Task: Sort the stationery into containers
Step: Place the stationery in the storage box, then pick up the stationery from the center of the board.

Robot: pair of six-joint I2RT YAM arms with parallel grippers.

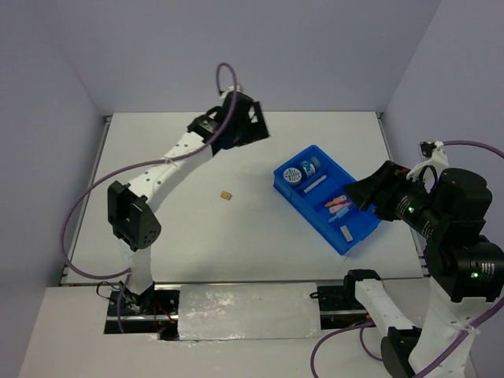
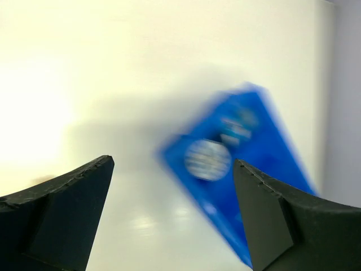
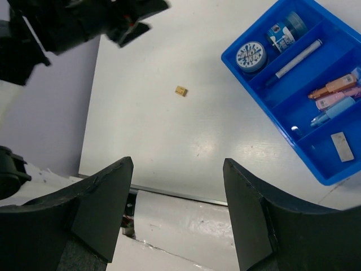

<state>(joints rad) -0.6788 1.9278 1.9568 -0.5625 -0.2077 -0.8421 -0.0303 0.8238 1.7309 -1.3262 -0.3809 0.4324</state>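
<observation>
Blue compartment tray (image 1: 307, 217): right side of white table (image 1: 260, 236), long axis diagonal, far-left to near-right. Blue rolls (image 3: 251, 56) at far end; pen (image 3: 297, 58) crosswise. Tan block (image 1: 227, 194): loose, mid-table. Left gripper (image 2: 172, 164): spread wide, empty. Right gripper (image 3: 177, 161): parted, empty. Walls (image 1: 157, 55): pale lilac.

A blue divided tray (image 1: 307, 221) sits askew at the table's three o'clock, holding two blue rolls (image 1: 290, 176), a white pen (image 1: 315, 185), orange, pink and light-blue pieces (image 1: 339, 206) and a grey block (image 1: 346, 232). A tan block (image 1: 227, 194) lies alone at the tray's nine o'clock.
</observation>
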